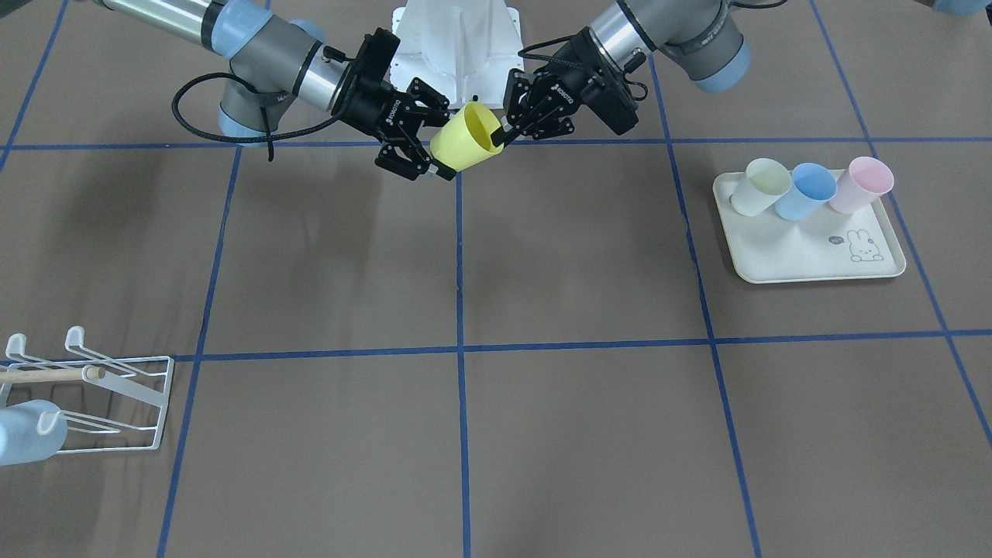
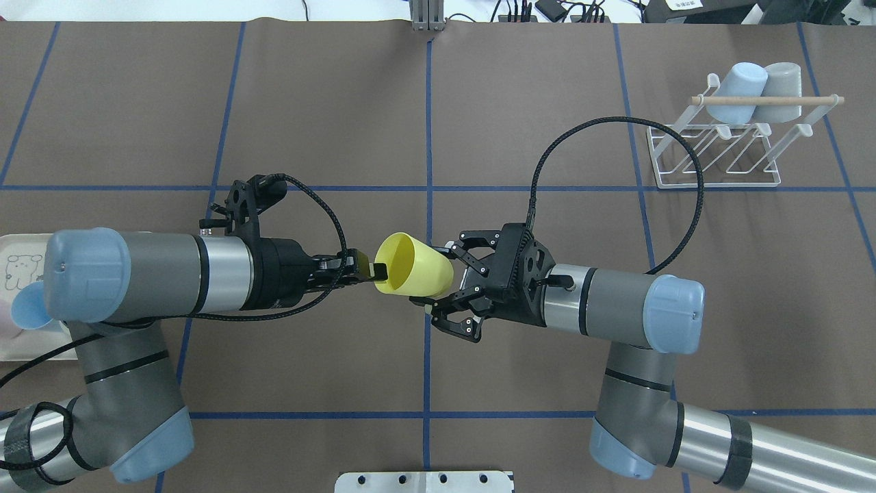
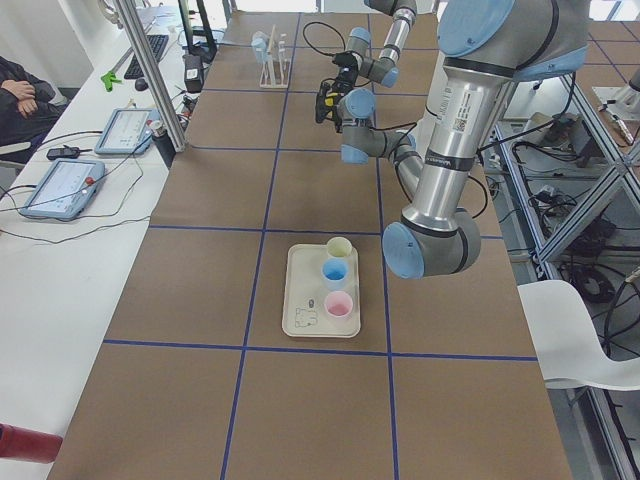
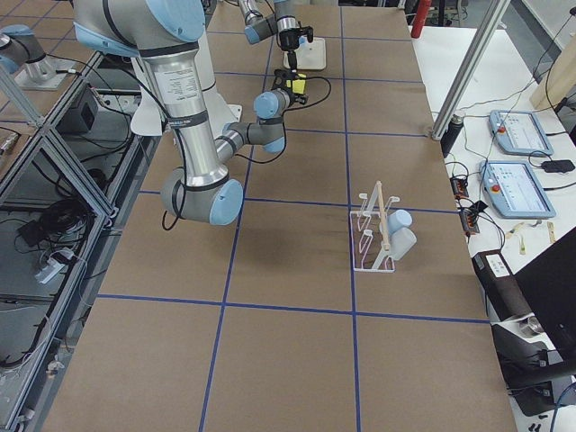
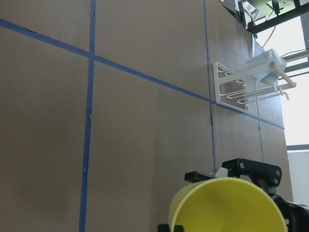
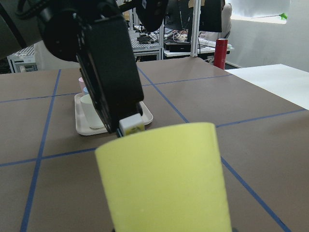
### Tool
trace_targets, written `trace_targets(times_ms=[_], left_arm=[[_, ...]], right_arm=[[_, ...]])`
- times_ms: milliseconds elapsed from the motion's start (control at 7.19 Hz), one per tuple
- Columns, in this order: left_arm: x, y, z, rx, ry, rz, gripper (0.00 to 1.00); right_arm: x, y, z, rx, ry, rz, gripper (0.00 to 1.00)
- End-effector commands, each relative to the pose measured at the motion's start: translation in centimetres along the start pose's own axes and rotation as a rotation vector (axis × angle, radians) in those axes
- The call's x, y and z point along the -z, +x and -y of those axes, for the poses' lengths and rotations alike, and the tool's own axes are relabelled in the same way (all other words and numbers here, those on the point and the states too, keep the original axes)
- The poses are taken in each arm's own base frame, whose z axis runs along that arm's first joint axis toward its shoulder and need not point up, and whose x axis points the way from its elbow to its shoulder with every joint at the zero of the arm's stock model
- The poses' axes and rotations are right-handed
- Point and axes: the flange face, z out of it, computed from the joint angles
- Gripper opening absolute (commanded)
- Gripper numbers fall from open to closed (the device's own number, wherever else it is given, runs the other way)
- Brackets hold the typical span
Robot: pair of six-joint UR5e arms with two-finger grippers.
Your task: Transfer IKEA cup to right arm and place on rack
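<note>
The yellow IKEA cup hangs on its side above the table's middle, between both arms. My left gripper is shut on the cup's rim, one finger inside the mouth. The right arm brings my right gripper up to the cup's base. Its fingers stand open on either side of the base, the lower one apart from the wall. In the right wrist view the cup fills the bottom. The white wire rack stands at the far right of the table.
The rack holds a blue cup and a grey cup on its prongs. A cream tray by the left arm carries a pale yellow cup, a blue cup and a pink cup.
</note>
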Motion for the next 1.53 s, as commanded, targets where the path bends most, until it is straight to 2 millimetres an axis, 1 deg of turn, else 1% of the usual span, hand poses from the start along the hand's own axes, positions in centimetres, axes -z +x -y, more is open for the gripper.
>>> trace_targets(times_ms=[0, 139, 278, 417, 556, 695, 834, 973, 1112, 1251, 1390], left_arm=[[0.2, 0.3, 0.0, -0.008, 0.002, -0.009, 0.99], [0.2, 0.4, 0.0, -0.01, 0.002, -0.01, 1.0], [0.5, 0.4, 0.5, -0.015, 0.009, -0.008, 1.0], [1.1, -0.3, 1.7, -0.065, 0.03, 0.009, 1.0], [2.2, -3.0, 2.9, -0.124, 0.048, 0.068, 1.0], [3.8, -6.1, 3.9, -0.194, 0.066, 0.138, 1.0], [5.6, -8.7, 4.9, -0.245, 0.081, 0.194, 1.0], [7.2, -10.9, 6.2, -0.278, 0.087, 0.251, 1.0], [8.4, -11.4, 7.9, -0.297, 0.087, 0.295, 1.0], [8.5, -11.5, 7.9, -0.298, 0.086, 0.299, 1.0], [8.7, -11.2, 7.9, -0.301, 0.087, 0.292, 1.0]], right_arm=[[0.1, 0.1, -0.2, -0.002, -0.004, -0.002, 0.41], [0.1, 0.1, -0.3, -0.001, -0.005, -0.003, 0.38], [0.2, 0.2, -0.4, -0.001, -0.01, -0.004, 0.33], [0.4, 0.9, -0.2, 0.002, -0.004, -0.027, 0.3], [0.4, 3.0, -0.7, 0.007, -0.044, -0.092, 0.29], [0.2, 6.1, -1.2, 0.009, -0.161, -0.173, 0.25], [0.1, 9.4, -1.5, 0.004, -0.289, -0.259, 0.2], [1.0, 13.5, -1.4, 0.005, -0.395, -0.353, 0.14], [2.3, 18.0, 0.1, 0.036, -0.487, -0.438, 0.14], [2.5, 21.1, 2.4, 0.16, -0.599, -0.469, 0.14], [3.4, 24.2, 4.4, 0.314, -0.728, -0.474, 0.14]])
